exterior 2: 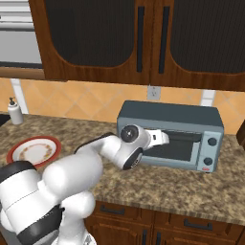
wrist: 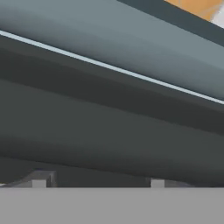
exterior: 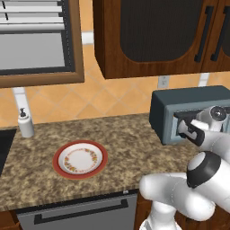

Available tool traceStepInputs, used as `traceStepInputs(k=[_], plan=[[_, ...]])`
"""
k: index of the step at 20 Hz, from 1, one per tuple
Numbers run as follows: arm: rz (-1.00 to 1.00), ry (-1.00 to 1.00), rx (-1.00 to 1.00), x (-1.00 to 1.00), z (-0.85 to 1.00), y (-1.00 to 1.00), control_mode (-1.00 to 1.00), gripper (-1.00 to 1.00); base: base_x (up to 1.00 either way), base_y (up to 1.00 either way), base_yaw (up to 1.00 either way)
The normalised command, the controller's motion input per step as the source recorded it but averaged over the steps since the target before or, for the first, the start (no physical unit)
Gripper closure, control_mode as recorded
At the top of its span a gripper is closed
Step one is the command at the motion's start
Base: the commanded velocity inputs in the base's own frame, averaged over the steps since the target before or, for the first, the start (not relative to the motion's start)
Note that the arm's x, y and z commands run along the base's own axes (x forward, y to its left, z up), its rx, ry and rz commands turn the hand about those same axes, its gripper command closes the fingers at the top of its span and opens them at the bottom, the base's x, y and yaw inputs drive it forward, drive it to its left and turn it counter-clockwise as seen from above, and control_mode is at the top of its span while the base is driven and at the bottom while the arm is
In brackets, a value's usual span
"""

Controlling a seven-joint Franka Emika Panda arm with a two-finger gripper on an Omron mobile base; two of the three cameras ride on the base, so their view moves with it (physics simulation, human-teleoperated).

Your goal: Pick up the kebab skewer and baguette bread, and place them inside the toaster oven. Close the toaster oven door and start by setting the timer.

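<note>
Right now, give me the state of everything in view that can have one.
Toaster oven: upright on the counter.
Oven door: looks shut, standing upright.
Gripper: open, at the door's top handle.
Plate: flat on the counter, no food on it.
Soap bottle: upright.
Wall cabinets: doors shut.

We see boxy dark blue-grey toaster oven (exterior: 188, 112) on speckled brown stone counter (exterior: 121, 134), right side. Our white arm's hand (exterior: 191, 130) sits right at oven front; jaw state unclear. Round red-rimmed white plate (exterior: 80, 159) lies left, well apart. White soap bottle (exterior: 25, 123) near wall, far left.
</note>
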Motion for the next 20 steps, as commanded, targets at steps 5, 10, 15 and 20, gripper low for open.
traceStepInputs(k=[5, 10, 15, 20], plan=[[0.00, 0.07, -0.02, 0.42, 0.10, -0.19, -1.00, -1.00, 0.00, 0.00, 0.00], [0.00, 0.00, 0.00, -0.32, 0.21, -0.12, -1.00, -1.00, 0.00, 0.00, 0.00], [0.00, 0.00, 0.00, -0.71, 0.41, -0.50, -1.00, -1.00, 0.00, 0.00, 0.00], [-0.02, 0.00, 0.07, -0.57, 0.47, -0.79, -1.00, -1.00, 0.00, 0.00, 0.00]])
